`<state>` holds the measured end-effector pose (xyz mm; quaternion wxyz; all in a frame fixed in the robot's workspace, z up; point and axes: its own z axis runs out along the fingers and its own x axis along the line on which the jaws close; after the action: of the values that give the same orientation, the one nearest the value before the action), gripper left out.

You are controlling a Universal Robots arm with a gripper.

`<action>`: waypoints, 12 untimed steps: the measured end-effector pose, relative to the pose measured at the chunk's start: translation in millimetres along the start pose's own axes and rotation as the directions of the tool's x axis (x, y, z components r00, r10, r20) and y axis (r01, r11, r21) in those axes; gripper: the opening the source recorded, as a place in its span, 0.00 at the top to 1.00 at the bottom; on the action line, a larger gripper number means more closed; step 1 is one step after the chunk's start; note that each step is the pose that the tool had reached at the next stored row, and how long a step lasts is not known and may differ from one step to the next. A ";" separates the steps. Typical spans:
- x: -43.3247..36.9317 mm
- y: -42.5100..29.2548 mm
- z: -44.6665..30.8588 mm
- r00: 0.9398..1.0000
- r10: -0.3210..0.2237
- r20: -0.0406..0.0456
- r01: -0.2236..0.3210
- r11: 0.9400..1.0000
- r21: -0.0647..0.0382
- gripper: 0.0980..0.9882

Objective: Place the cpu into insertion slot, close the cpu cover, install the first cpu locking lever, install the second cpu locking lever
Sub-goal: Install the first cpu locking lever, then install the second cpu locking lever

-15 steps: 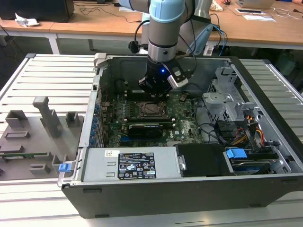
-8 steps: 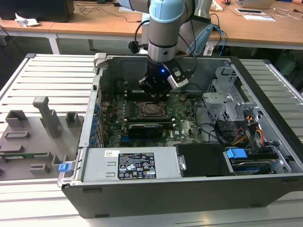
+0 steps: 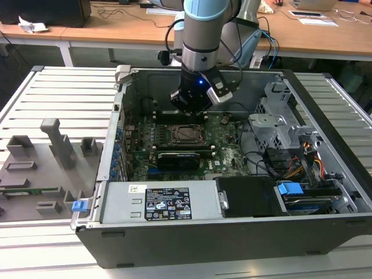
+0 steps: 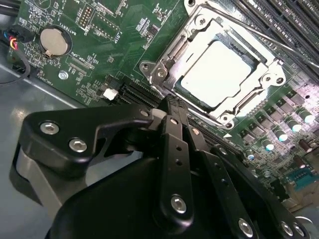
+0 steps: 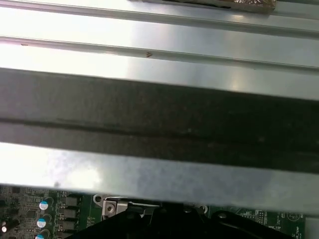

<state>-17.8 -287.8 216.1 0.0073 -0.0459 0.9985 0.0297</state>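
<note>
Cpu point(image 4: 215, 69) seated in insertion slot point(image 4: 251, 54), cpu cover point(image 4: 172, 62) down over it. Levers apparently not latched yet. Gripper point(image 4: 172, 102) fingers pressed together, holding nothing, just beside cover's corner.

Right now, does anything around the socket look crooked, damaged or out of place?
Nothing stands out. In the second wrist view the cpu sits flat and square under the cpu cover, and the gripper hangs just beside the socket.

My cpu point(image 4: 218, 73) lies flat, silver, inside the insertion slot point(image 4: 249, 52), upper right; the cpu cover point(image 4: 174, 52) frames it, closed.
</note>
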 end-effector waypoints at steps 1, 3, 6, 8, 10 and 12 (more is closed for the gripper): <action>0.1 -0.6 0.0 1.000 0.000 0.000 0.000 1.000 0.000 0.99; 0.1 -1.3 0.0 1.000 0.000 0.000 0.000 1.000 0.000 0.99; 0.2 -2.0 -0.1 1.000 0.000 0.000 0.000 1.000 0.000 0.99; 0.2 -2.4 -0.2 1.000 0.000 0.000 0.000 1.000 0.000 0.99; 0.3 -4.2 -0.3 1.000 0.000 0.000 0.000 1.000 0.000 0.99; 0.4 -4.9 -0.3 1.000 0.000 0.000 0.000 1.000 0.000 0.99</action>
<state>-17.8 -292.7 216.1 0.0073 -0.0459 0.9985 0.0298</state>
